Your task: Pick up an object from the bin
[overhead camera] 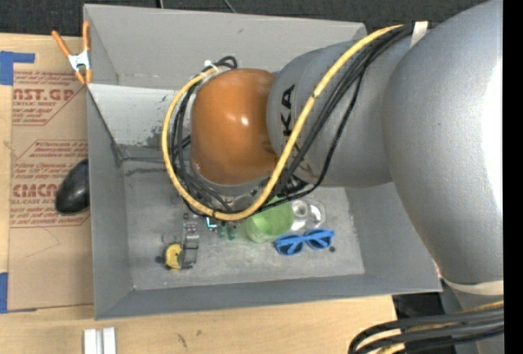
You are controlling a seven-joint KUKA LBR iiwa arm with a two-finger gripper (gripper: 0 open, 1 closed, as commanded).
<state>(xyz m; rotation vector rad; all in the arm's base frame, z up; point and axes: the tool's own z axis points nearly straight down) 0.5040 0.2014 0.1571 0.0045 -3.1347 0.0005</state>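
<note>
My gripper (190,239) hangs low over the floor of the grey bin (110,205), toward the view's lower left, under my orange wrist cover (233,127). Whether it is spread or pressed together I cannot tell. Just beside its tip lies a small yellow-and-dark thing (172,257); I cannot tell if they touch. Further right on the floor lie a green translucent piece (270,223) and blue sunglasses (304,242), and just beyond them a clear round piece (307,212).

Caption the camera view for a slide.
Arm low in bin beside blue sunglasses, green thing, small yellow piece.
</note>
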